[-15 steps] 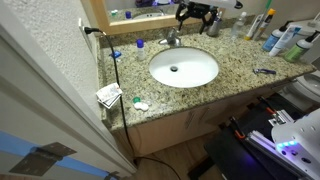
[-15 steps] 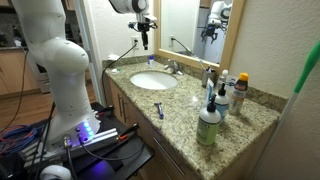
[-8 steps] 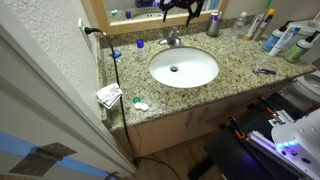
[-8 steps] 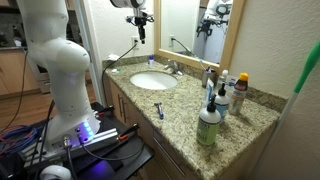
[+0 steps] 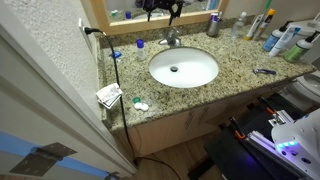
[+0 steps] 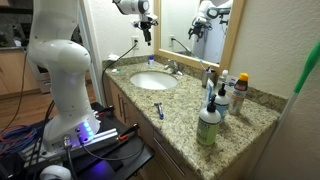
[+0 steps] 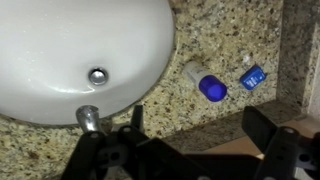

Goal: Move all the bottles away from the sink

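My gripper [image 7: 200, 140] is open and empty, hanging above the back of the counter by the chrome faucet [image 7: 89, 118]. It shows high against the mirror in one exterior view and against the white wall in the other. A small blue and white bottle [image 7: 205, 85] lies on the granite just beside the white sink [image 7: 80, 55], below and ahead of the jaws. In an exterior view the same bottle [image 5: 139, 44] sits behind the sink's [image 5: 183, 67] rim. A green bottle [image 6: 209, 125] and several other bottles [image 6: 225, 95] stand at the counter's far end.
A tiny flat blue pack [image 7: 252, 77] lies past the blue bottle near the wall. A grey metal cup [image 5: 213, 27] stands beside the faucet. A razor [image 5: 264, 71] lies on the counter, folded papers [image 5: 109, 95] at the opposite end. The mirror frame is close behind the gripper.
The open gripper has travelled along the mirror from above the cup side of the faucet towards the blue bottle's side. Nothing on the counter has moved.
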